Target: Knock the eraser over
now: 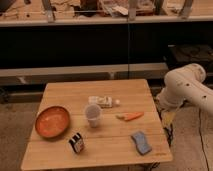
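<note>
The eraser (76,142) is a small black block with white and orange stripes. It stands upright near the front left of the wooden table (115,150), in front of the orange bowl (52,121) and left of the clear cup (92,115). My white arm (187,90) is beyond the table's right edge. My gripper (168,122) hangs down beside that edge, far to the right of the eraser and touching nothing.
A white bottle (104,101) lies behind the cup. An orange carrot-like piece (129,116) lies right of the cup. A flat blue pad (141,142) lies at the front right. Dark shelving (100,45) runs behind the table.
</note>
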